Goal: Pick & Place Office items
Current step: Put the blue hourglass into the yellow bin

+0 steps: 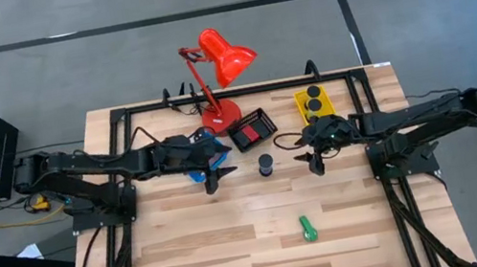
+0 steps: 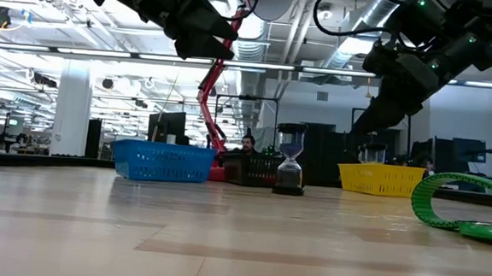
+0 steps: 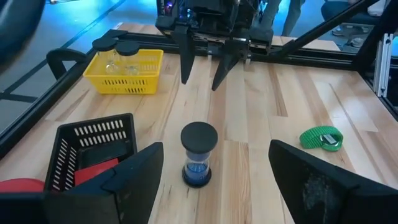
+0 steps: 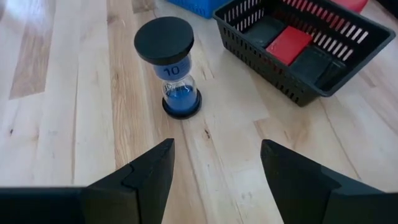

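Observation:
A small hourglass (image 1: 265, 165) with black caps and blue sand stands upright on the table's middle, also seen in the left wrist view (image 3: 199, 154) and the right wrist view (image 4: 171, 65). My left gripper (image 1: 211, 185) hovers open to its left, above the table. My right gripper (image 1: 316, 165) hovers open to its right. Neither touches it. A green item (image 1: 307, 229) lies on the wood nearer the front edge. A red block (image 4: 289, 45) lies in the black tray (image 1: 251, 129). Black round pieces (image 1: 313, 102) sit in the yellow tray (image 1: 317, 113).
A blue tray (image 2: 163, 161) stands under my left arm, behind the gripper. A red desk lamp (image 1: 220, 69) rises at the far edge. A black frame (image 1: 119, 115) runs along the table's far and side edges. Bare wood (image 1: 229, 251) lies toward the near edge.

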`<control>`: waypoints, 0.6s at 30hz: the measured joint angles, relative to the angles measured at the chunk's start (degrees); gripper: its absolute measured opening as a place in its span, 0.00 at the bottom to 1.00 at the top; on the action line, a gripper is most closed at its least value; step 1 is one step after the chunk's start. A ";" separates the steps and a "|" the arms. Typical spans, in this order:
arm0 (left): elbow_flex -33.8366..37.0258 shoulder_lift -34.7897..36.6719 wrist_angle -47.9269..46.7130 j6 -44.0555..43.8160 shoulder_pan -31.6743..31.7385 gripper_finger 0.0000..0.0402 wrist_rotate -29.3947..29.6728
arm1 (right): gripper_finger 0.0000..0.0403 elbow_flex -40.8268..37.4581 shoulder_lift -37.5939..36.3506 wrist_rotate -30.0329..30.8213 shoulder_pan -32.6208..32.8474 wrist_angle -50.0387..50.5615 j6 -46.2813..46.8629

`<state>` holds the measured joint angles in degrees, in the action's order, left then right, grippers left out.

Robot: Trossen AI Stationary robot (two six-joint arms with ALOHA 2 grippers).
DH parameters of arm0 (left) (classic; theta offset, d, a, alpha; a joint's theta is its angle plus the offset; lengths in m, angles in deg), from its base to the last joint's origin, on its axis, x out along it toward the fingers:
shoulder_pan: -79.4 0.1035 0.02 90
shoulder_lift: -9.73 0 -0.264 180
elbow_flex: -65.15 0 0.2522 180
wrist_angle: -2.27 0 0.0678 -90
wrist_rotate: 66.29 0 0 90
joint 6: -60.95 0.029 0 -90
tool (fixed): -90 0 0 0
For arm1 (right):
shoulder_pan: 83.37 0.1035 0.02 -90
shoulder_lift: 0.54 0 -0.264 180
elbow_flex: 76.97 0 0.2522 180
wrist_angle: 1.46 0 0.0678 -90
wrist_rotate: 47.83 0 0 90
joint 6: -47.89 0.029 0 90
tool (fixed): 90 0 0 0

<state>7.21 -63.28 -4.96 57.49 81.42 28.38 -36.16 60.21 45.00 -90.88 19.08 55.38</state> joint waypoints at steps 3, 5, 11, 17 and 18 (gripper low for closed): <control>0.00 -0.02 0.02 0.00 0.00 0.71 0.00 | 0.57 0.00 0.00 0.00 0.00 0.00 -0.02; 0.00 -0.02 0.04 0.00 0.00 0.71 0.00 | 0.57 0.00 0.00 0.33 -0.04 -0.49 -0.37; 0.00 -0.04 0.13 0.00 0.00 0.71 0.00 | 0.57 0.00 1.74 1.95 -0.55 -6.96 1.71; 0.00 -0.07 0.13 -1.37 -0.02 0.71 0.00 | 0.57 0.00 7.55 1.92 -1.13 -8.74 3.73; 0.00 -0.07 0.13 -1.51 -0.02 0.71 0.00 | 0.57 -0.02 8.14 1.90 -1.45 -9.38 2.39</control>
<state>7.21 -63.35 -4.83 55.98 81.40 28.38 -36.18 68.35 46.90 -92.34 9.70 57.77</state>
